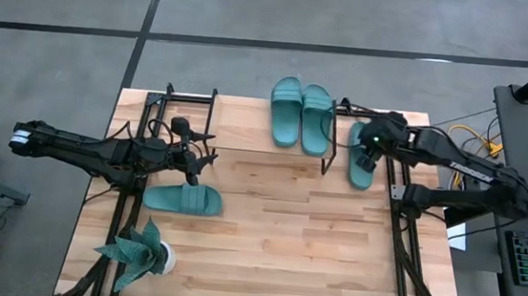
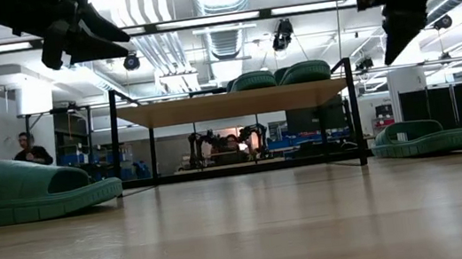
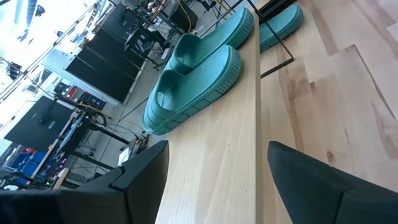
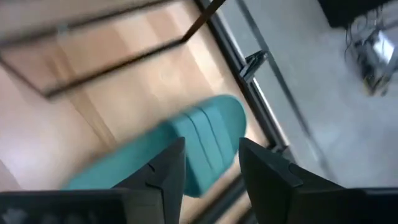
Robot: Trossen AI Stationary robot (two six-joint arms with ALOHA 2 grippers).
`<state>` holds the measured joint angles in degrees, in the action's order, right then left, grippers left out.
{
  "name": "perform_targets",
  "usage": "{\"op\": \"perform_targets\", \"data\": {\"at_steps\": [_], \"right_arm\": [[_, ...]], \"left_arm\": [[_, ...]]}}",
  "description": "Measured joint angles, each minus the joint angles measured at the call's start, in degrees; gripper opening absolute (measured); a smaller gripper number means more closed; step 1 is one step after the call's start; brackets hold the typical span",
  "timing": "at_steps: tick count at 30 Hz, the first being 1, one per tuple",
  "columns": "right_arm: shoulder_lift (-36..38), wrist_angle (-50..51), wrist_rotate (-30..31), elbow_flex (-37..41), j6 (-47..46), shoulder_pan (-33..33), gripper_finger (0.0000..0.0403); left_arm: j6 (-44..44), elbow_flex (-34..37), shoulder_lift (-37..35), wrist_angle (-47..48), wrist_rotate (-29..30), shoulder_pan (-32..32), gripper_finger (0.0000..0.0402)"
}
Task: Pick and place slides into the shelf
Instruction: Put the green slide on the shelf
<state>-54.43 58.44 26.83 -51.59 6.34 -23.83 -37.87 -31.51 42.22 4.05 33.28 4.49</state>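
Two teal slides (image 1: 301, 116) lie side by side on the right half of the shelf's light-wood top board (image 1: 237, 126); the low view shows that pair (image 2: 279, 76) on the board (image 2: 232, 104). A third slide (image 1: 360, 168) rests sole-down on the table, right of the shelf. The fourth (image 1: 183, 198) lies in front of the shelf's left end. My left gripper (image 1: 206, 153) hovers open over the shelf's near edge, its fingers (image 3: 311, 180) apart above the board (image 3: 217, 137). My right gripper (image 1: 365, 163) hangs open above the third slide (image 4: 208, 146), clear of it (image 2: 420, 136).
A spiky green plant in a white pot (image 1: 143, 252) stands at the table's near left corner. Black frame rails (image 1: 401, 227) run along the table's left and right sides. Bare wood (image 1: 294, 237) spreads in front of the shelf. A person (image 2: 30, 149) shows far off in the room.
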Motion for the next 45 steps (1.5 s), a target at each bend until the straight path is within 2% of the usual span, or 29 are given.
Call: {"op": "perform_targets", "data": {"at_steps": [4,7,16,22,26,30,34,40,45], "right_arm": [[-4.5,1.4,0.0,0.0,11.6,-0.2,0.0143],[-8.0,4.6,0.1,0.0,16.4,-0.4,0.0140],[-14.9,6.9,-0.3,1.9,18.0,-3.8,0.0142],[-16.1,6.0,-0.3,3.3,18.9,-6.0,0.0137],[-15.6,2.2,-0.4,3.7,19.3,-6.9,0.0133],[-15.6,-2.7,-4.7,5.1,24.4,-7.9,0.0134],[-16.0,-5.3,-5.8,6.5,26.1,-8.7,0.0142],[-16.0,-9.3,-5.4,9.0,27.2,-10.0,0.0153],[-16.0,-14.1,-1.5,12.0,28.2,-10.3,0.0159]], "left_arm": [[0.0,0.0,0.0,0.0,0.0,0.0,0.0257],[0.1,0.0,0.0,0.0,0.0,0.0,0.0257],[0.1,0.0,0.1,0.0,0.0,0.0,0.0257],[0.1,0.0,0.1,0.5,0.1,0.0,0.0257],[0.2,0.0,0.0,0.5,0.2,0.0,0.0257],[1.1,0.0,0.1,0.7,0.2,0.0,0.0257],[1.3,0.0,0.1,1.6,0.3,0.0,0.0257],[1.5,0.0,0.1,1.5,0.6,0.0,0.0257],[1.5,0.0,0.1,1.5,0.7,0.0,0.0257]]}}
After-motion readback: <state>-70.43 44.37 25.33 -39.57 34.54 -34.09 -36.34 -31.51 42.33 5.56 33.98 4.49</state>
